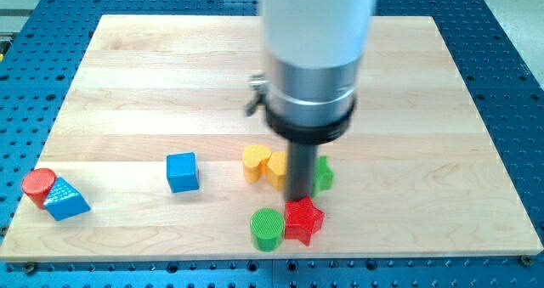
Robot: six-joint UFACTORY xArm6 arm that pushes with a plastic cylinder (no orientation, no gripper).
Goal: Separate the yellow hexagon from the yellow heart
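Observation:
The yellow heart (254, 162) lies on the wooden board (153, 84) near the middle bottom. The yellow hexagon (278, 167) touches its right side and is partly hidden behind my rod. My tip (300, 199) stands just right of the hexagon, between it and a green block (324, 174), and just above the red star (303, 220). The rod covers the hexagon's right edge, so contact cannot be told.
A green cylinder (267, 228) sits left of the red star near the board's bottom edge. A blue cube (182, 172) lies left of the heart. A red cylinder (38, 186) and a blue triangular block (65, 200) sit at the far left.

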